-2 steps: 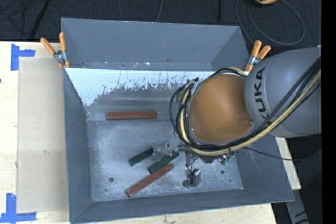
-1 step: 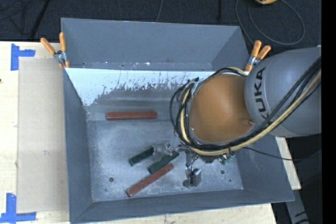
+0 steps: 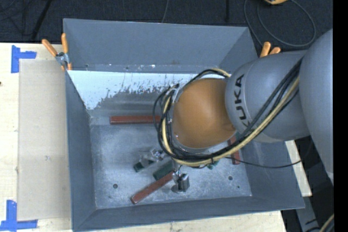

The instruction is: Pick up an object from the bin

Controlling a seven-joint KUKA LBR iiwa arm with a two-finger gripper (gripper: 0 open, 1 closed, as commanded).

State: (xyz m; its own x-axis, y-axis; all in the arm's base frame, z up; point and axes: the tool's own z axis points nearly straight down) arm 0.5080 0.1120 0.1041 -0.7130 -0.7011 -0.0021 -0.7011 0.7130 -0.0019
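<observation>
Orange wrist cover (image 3: pixel 198 117) hangs over the bin (image 3: pixel 109 62), just right of the brown stick (image 3: pixel 152 189). The jaws are down by that stick's right end, can't tell if they're open or gripping.

Bin (image 3: pixel 79 144): one bar (image 3: pixel 136 119) lies at back left of floor; second bar (image 3: pixel 152 189) at front, small clutter (image 3: pixel 147 161) between them; arm (image 3: pixel 261 100) overhangs right side.

Arm (image 3: pixel 283 95): enters over the bin's (image 3: pixel 77 160) right wall.
Wrist: orange cover (image 3: pixel 198 114), cables (image 3: pixel 165 117) looped round it, over the bin's middle.
Gripper (image 3: pixel 180 182): near the bin's front wall.
</observation>
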